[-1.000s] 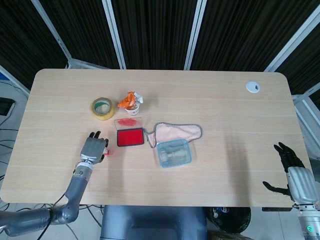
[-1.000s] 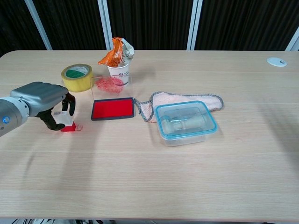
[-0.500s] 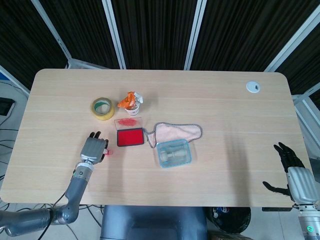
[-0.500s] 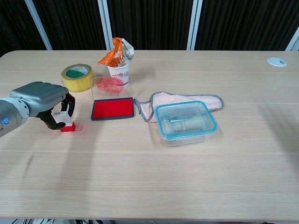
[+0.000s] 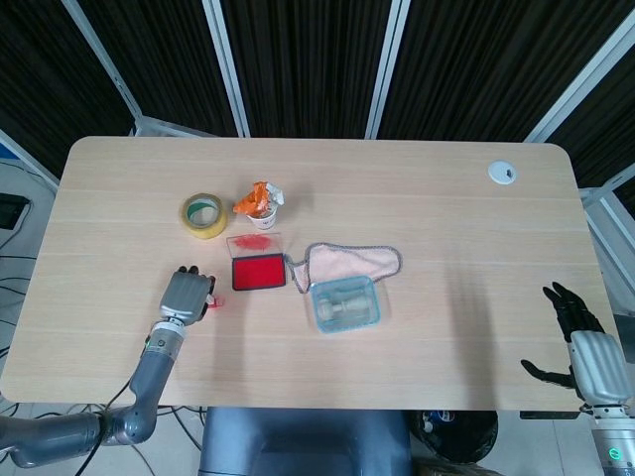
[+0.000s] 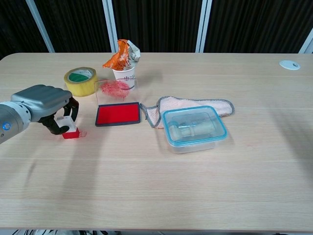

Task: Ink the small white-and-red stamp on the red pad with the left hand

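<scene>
Left hand (image 6: pixel 46 105) is pinching the small white-and-red block stamp (image 6: pixel 69 128); the flat red ink pad (image 6: pixel 117 114) is lying just right of it, nearer this hand.

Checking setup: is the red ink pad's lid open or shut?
Open: the ink pad shows bare red, its clear lid tilted up behind.

A pale wooden table (image 5: pixel 417 178) stands before dark ribbed wall panels (image 5: pixel 308 59) divided by white metal struts (image 5: pixel 223 64).

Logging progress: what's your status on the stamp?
Left hand around stamp, still on table. Right hand open, idle. Pad uncovered, path clear.
</scene>
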You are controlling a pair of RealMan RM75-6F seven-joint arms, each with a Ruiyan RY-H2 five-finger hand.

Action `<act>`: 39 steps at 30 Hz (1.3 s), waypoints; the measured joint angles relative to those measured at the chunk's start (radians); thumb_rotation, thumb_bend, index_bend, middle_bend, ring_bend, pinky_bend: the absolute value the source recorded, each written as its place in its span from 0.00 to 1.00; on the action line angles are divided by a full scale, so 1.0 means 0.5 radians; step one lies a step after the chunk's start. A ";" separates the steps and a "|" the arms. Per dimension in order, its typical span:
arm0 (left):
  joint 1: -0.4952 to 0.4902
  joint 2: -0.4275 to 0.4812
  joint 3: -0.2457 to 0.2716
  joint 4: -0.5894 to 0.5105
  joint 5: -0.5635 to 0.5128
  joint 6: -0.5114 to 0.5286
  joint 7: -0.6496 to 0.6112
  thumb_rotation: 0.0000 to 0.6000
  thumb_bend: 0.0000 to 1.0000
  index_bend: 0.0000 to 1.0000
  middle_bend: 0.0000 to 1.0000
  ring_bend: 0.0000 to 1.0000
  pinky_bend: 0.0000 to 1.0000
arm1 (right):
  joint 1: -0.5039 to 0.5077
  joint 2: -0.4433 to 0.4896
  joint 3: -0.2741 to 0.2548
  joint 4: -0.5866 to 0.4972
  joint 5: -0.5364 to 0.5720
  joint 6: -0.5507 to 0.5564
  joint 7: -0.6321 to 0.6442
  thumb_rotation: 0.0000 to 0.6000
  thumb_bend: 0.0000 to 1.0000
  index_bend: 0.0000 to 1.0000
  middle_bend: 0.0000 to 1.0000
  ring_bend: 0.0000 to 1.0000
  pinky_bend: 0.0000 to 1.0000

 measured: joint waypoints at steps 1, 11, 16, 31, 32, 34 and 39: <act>0.000 0.000 0.002 0.001 0.008 0.004 -0.003 1.00 0.56 0.61 0.62 0.42 0.52 | 0.000 0.000 0.000 0.000 0.000 0.000 0.000 1.00 0.10 0.00 0.00 0.00 0.18; -0.002 0.003 0.035 0.020 0.176 0.063 -0.037 1.00 0.62 0.67 0.68 0.51 0.61 | -0.001 0.001 -0.001 -0.005 0.002 -0.002 0.004 1.00 0.10 0.00 0.00 0.00 0.18; -0.019 0.013 0.049 0.033 0.296 0.059 -0.108 1.00 0.62 0.69 0.70 0.52 0.62 | -0.001 0.003 -0.001 -0.007 0.003 -0.003 0.004 1.00 0.10 0.00 0.00 0.00 0.18; -0.166 0.006 -0.106 0.077 0.325 -0.088 -0.250 1.00 0.62 0.71 0.73 0.55 0.65 | 0.002 0.008 0.002 -0.009 0.018 -0.017 0.015 1.00 0.10 0.00 0.00 0.00 0.18; -0.177 -0.003 -0.120 0.082 0.304 -0.094 -0.239 1.00 0.62 0.71 0.73 0.55 0.65 | 0.003 0.008 0.002 -0.010 0.020 -0.019 0.016 1.00 0.10 0.00 0.00 0.00 0.18; -0.207 -0.029 -0.150 0.103 0.259 -0.109 -0.202 1.00 0.62 0.72 0.73 0.56 0.65 | 0.003 0.009 0.002 -0.012 0.023 -0.023 0.019 1.00 0.10 0.00 0.00 0.00 0.18; -0.272 -0.091 -0.203 0.160 0.147 -0.147 -0.119 1.00 0.62 0.72 0.73 0.56 0.65 | 0.006 0.016 0.004 -0.017 0.035 -0.034 0.034 1.00 0.10 0.00 0.00 0.00 0.18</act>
